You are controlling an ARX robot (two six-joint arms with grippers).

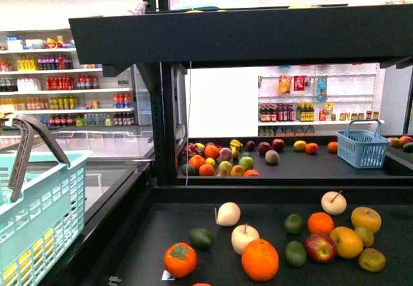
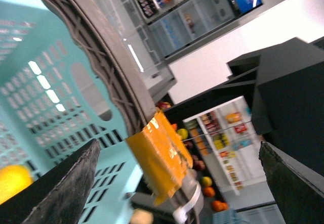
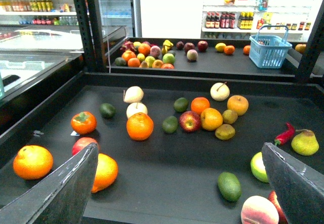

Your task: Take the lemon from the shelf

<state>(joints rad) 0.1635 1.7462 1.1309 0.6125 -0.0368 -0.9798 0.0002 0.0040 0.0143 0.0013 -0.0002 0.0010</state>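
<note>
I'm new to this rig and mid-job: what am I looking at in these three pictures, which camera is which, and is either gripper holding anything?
This is a robot with two arms, each ending in a two-fingered gripper. The front view looks out from its body at the black shelf. The near tray carries oranges, apples, limes and a persimmon. A far tray holds more fruit and a blue basket. A teal basket sits at the left.

The left wrist view rides on the left arm. The left gripper is open, and the basket's grey handle runs between its dark fingers. Something yellow seems to lie in the basket, too blurred to name.

The right wrist view shows the right gripper open and empty over the near tray.
</note>
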